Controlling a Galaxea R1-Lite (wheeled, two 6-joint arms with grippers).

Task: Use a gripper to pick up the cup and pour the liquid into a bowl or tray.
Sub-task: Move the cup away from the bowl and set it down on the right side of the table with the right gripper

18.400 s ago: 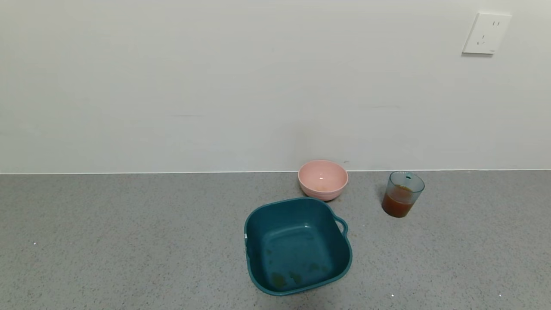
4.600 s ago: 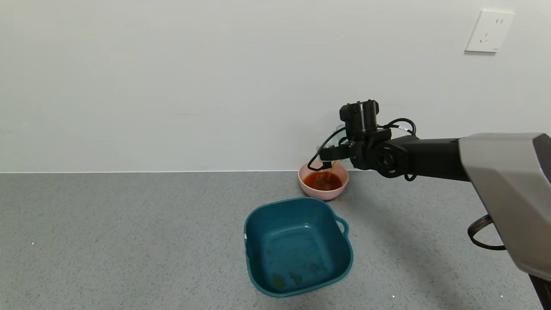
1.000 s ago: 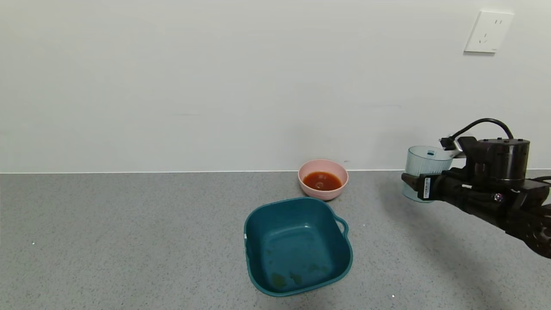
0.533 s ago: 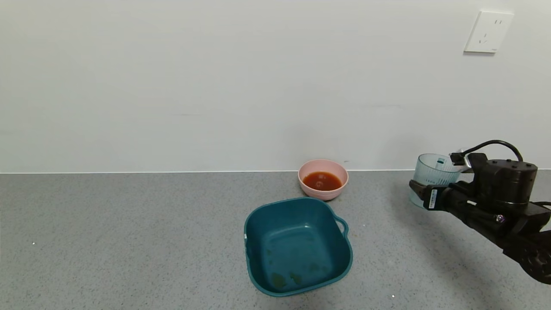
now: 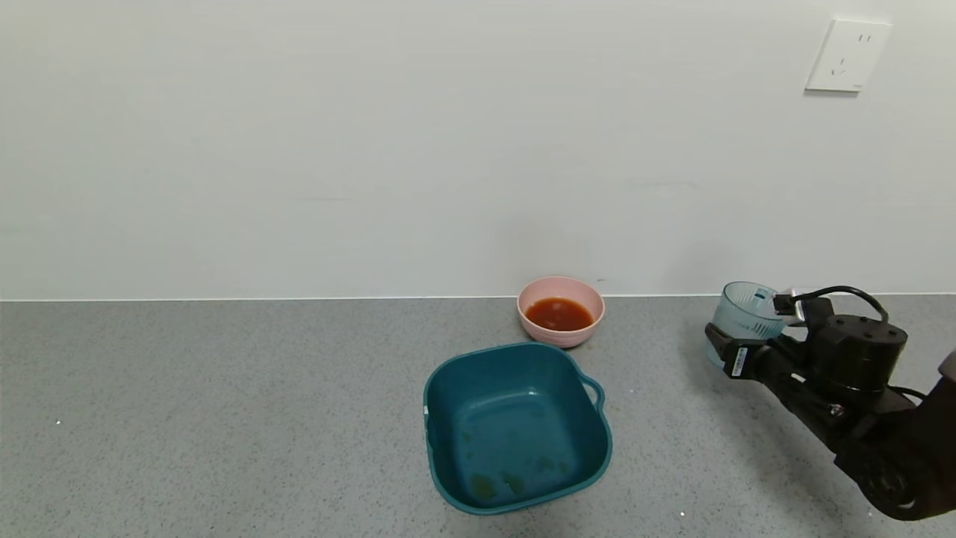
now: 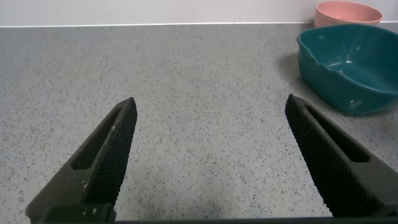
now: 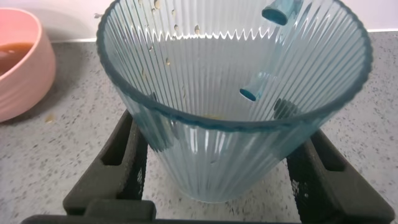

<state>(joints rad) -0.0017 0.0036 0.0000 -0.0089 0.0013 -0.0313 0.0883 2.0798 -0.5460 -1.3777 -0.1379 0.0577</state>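
Note:
My right gripper (image 5: 736,340) is shut on the cup (image 5: 747,310) at the right side of the counter, low over the surface and tilted a little. In the right wrist view the ribbed cup (image 7: 230,124) looks empty, with a finger pressed on each side. The pink bowl (image 5: 560,335) stands by the wall, left of the cup, and holds the reddish-brown liquid (image 5: 559,314). Its edge also shows in the right wrist view (image 7: 22,81). My left gripper (image 6: 210,102) is open and empty over bare counter, out of the head view.
A square teal tub (image 5: 448,418) with one handle stands in front of the bowl, with a few smears on its floor; it also shows in the left wrist view (image 6: 348,68). A wall socket (image 5: 848,56) is at the upper right. The grey counter meets the white wall behind the bowl.
My right gripper has lowered the empty cup toward the counter at the right. The liquid has gone from the cup into the bowl; the bowl and the tub have not moved.

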